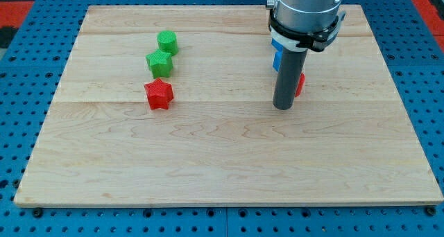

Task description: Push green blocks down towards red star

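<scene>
My tip (282, 107) bare, right of centre, well apart from greens. Green star (159, 62) touching red star (159, 94); green cylinder (167, 42) just beyond. Risk: off-centre shove scatters greens, displaces red star.
</scene>
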Robot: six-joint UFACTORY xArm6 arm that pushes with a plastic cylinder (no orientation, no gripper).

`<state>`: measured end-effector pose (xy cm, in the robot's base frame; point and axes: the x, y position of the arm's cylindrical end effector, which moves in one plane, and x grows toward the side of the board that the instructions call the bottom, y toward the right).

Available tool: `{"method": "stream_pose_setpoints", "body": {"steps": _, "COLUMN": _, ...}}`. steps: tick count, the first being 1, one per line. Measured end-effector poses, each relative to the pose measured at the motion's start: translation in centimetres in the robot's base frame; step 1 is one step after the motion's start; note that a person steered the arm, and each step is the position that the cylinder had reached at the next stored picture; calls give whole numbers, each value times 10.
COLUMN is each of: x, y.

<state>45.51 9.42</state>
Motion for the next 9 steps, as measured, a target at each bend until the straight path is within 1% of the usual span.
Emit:
{"method": "stream_pose_setpoints", "body": {"steps": 1, "x": 14, "y": 20}}
{"method": "stream_pose_setpoints", "body": {"steps": 2, "x": 12, "y": 22}}
{"method": "stream_pose_setpoints", "body": {"steps": 3, "x": 9, "y": -10}}
{"method": "stream_pose_setpoints", "body": {"steps": 4, "x": -10, "y": -36}}
{"method": "stream_pose_setpoints", "body": {"steps": 5, "x": -44, "y": -52}}
{"method": "stream_pose_setpoints", "body": {"steps": 6, "x": -90, "y": -66}}
{"method": "stream_pose_setpoints", "body": {"steps": 7, "x": -147, "y": -87}}
{"method": "stream_pose_setpoints", "body": {"steps": 8, "x": -181, "y": -128}}
{"method": "stream_pose_setpoints", "body": {"steps": 9, "x": -181, "y": -178}}
